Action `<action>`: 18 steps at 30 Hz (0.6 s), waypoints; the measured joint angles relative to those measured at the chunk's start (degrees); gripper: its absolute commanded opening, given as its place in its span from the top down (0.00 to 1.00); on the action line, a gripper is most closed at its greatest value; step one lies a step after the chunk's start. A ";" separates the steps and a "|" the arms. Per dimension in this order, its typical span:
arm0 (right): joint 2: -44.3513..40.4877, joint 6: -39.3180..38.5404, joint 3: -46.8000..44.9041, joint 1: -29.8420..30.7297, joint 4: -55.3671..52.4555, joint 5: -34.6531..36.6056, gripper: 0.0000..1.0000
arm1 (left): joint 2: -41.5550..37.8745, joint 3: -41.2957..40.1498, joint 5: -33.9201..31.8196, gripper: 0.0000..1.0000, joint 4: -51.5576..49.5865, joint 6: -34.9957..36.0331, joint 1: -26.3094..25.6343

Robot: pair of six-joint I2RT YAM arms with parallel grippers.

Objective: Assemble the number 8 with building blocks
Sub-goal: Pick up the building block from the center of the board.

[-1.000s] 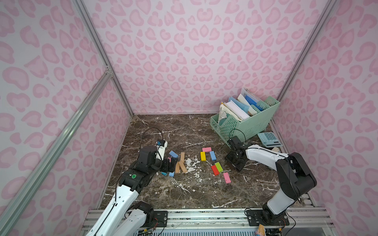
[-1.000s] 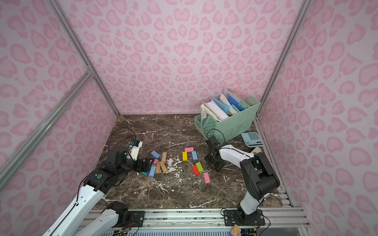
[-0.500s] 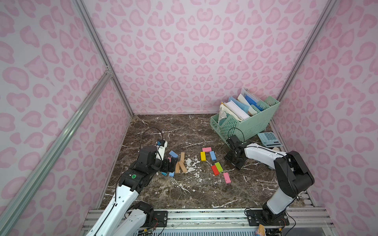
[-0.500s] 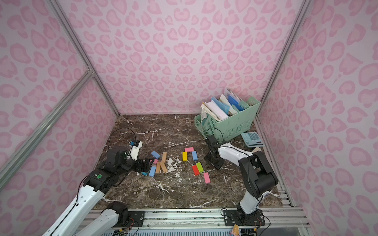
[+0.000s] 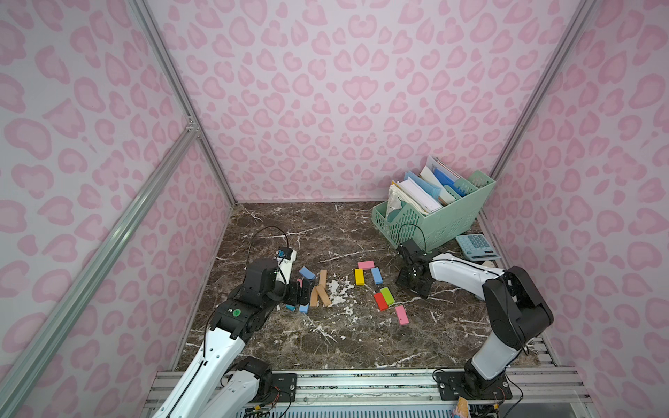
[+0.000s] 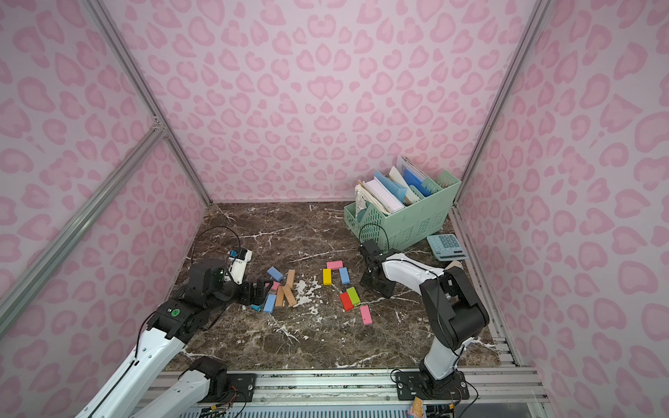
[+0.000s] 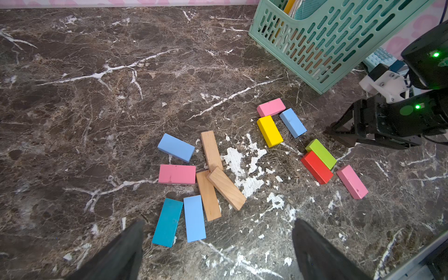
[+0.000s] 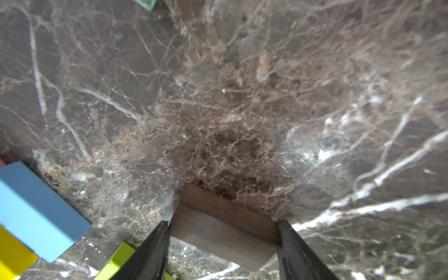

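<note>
Dark brown block [image 8: 225, 218] sits tight between the two fingers of the right gripper [image 8: 223, 224], low by the marble table [image 8: 242, 97]. In a top view a light blue block [image 5: 376, 275] lies at its 9 o'clock, near. The left gripper [image 7: 217, 224] hangs wide open, holding nothing, with tan blocks [image 5: 323, 296] close at its 3 o'clock

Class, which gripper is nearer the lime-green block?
Right. The right gripper, holding a dark brown block, is just beside the lime-green block; the left gripper, open, hangs farther off by the teal block.
</note>
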 measured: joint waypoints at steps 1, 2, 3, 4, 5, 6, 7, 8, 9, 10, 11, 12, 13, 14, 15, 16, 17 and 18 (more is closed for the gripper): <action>0.09 -0.31 0.20 0.00 -0.24 0.04 0.29 | 0.00 0.00 0.00 0.02 0.00 0.00 0.00; 0.20 -0.59 0.55 -0.11 -0.55 0.09 0.29 | 0.00 0.00 0.00 0.02 0.00 0.00 0.00; 0.37 -0.57 0.94 -0.11 -0.74 0.13 0.28 | 0.00 0.00 0.00 0.02 0.00 0.00 0.00; 0.61 -0.57 1.33 -0.11 -0.87 0.17 0.27 | -0.02 0.00 0.00 0.02 0.00 0.00 0.00; 0.96 -0.61 1.75 -0.11 -0.92 0.17 0.26 | -0.04 0.00 0.00 0.02 0.00 0.00 0.00; 1.33 -0.61 2.10 -0.15 -0.90 0.17 0.25 | -0.07 0.00 0.00 0.02 0.00 0.00 0.00; 1.62 -0.59 2.32 -0.28 -0.98 0.17 0.24 | -0.07 0.00 0.00 0.02 0.00 0.00 0.00; 1.81 -0.59 2.43 -0.35 -1.01 0.17 0.23 | -0.07 0.00 0.00 0.02 0.00 0.00 0.00; 1.97 -0.59 2.43 -0.48 -1.03 0.15 0.22 | -0.07 0.00 0.00 0.02 0.00 0.00 0.00; 2.10 -0.57 2.40 -0.61 -1.03 0.07 0.21 | -0.07 0.00 0.00 0.02 0.00 0.00 -0.04; 2.19 -0.55 2.36 -0.79 -1.01 -0.13 0.20 | -0.07 0.00 0.00 0.02 0.00 0.00 -0.07; 2.21 -0.55 2.21 -1.01 -0.90 -0.24 0.19 | -0.07 0.00 0.00 0.02 0.00 0.00 -0.07; 2.21 -0.55 2.05 -1.09 -0.83 -0.26 0.19 | -0.07 0.00 0.00 0.02 0.00 0.00 -0.07; 2.21 -0.52 1.88 -1.22 -0.81 -0.42 0.18 | -0.07 0.00 0.00 0.02 0.00 0.00 -0.07; 2.19 -0.50 1.70 -1.38 -0.81 -0.87 0.18 | -0.07 0.00 0.00 0.02 0.00 0.00 -0.07; 2.14 -0.39 1.55 -1.42 -0.81 -1.14 0.17 | -0.07 0.00 0.00 0.02 0.00 0.00 -0.07; 2.10 -0.11 1.40 -1.49 -0.81 -1.11 0.17 | -0.07 0.00 -0.02 0.02 0.00 0.00 -0.07; 2.01 0.24 1.22 -1.55 -0.72 -1.27 0.17 | -0.07 0.00 -0.02 0.02 0.00 0.00 -0.07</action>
